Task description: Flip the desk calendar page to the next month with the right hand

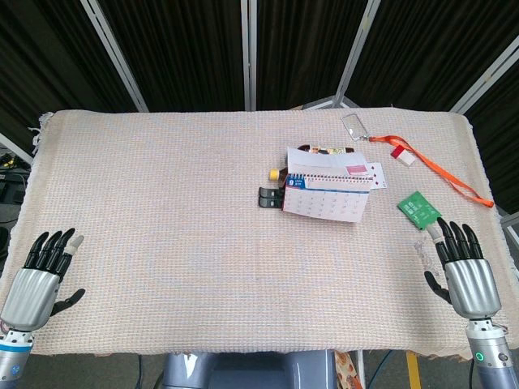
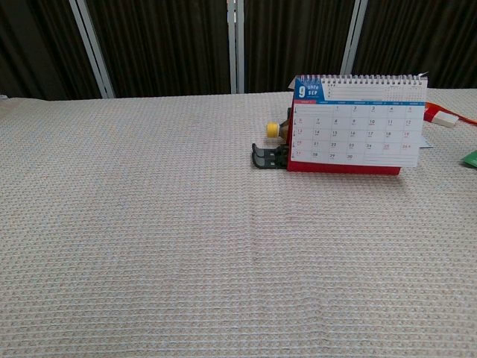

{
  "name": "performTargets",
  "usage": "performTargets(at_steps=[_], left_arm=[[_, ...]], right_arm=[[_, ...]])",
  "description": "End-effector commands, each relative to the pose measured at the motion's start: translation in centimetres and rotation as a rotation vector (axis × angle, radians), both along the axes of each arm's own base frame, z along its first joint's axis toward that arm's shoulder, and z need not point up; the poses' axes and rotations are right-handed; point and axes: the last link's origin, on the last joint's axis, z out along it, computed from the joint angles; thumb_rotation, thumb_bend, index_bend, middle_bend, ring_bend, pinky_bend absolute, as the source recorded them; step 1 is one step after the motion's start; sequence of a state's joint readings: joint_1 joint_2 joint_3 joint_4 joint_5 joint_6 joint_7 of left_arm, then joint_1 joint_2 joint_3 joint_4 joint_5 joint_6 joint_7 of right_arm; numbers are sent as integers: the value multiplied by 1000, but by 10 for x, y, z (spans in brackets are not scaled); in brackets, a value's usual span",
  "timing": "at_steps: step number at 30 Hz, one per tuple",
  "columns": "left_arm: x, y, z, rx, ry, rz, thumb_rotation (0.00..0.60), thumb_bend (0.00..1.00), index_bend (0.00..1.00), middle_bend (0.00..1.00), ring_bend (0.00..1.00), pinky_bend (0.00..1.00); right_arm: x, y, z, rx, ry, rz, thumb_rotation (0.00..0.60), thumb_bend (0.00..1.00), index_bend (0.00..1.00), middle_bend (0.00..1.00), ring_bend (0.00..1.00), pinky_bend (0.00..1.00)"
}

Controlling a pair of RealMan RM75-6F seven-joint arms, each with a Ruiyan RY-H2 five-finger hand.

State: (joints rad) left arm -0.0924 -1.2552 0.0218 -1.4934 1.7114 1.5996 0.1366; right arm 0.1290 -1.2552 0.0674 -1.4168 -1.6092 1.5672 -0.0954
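The desk calendar [image 1: 326,193] stands right of the table's middle, spiral-bound along its top edge. Its front page [image 2: 356,119] shows month 9, SEP, above a red base. My right hand [image 1: 463,267] hovers open at the table's near right edge, fingers stretched forward, well short of the calendar. My left hand [image 1: 40,272] hovers open at the near left edge, far from it. Neither hand shows in the chest view.
A black clip [image 1: 268,198] and a yellow-capped bottle [image 1: 280,173] lie against the calendar's left side. A green card [image 1: 418,210] sits just ahead of my right hand. An orange lanyard [image 1: 442,172] with a white tag [image 1: 401,154] and a clear badge holder [image 1: 354,126] lie at the back right.
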Motion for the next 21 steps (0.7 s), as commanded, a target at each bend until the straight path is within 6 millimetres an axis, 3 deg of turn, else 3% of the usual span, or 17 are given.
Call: performTargets(at_steps=[1,11,18,20,21], left_arm=[[0,0,0,0,0,1,600,60,0,0,0,0],[0,1,1,4,-5,1,600,62,0,0,0,0],[-1,4,4,10,-18,7,600,62,0,0,0,0],[-1,4,6,12,-22,8,600,62,0,0,0,0],[-2,4,6,12,-24,8,600,62,0,0,0,0]], right_arm=[[0,0,0,1,1,-2,600,209,0,0,0,0],[0,-5,-3,15,-17,-12,600,209,0,0,0,0],[18,-19,-22,65,-93,6,600,209,0,1,0,0],[25,-24,-30,81,-124,8,600,209,2,72,50,31],[31,-27,-36,88,-149,8,600,210,8,171,144,102]])
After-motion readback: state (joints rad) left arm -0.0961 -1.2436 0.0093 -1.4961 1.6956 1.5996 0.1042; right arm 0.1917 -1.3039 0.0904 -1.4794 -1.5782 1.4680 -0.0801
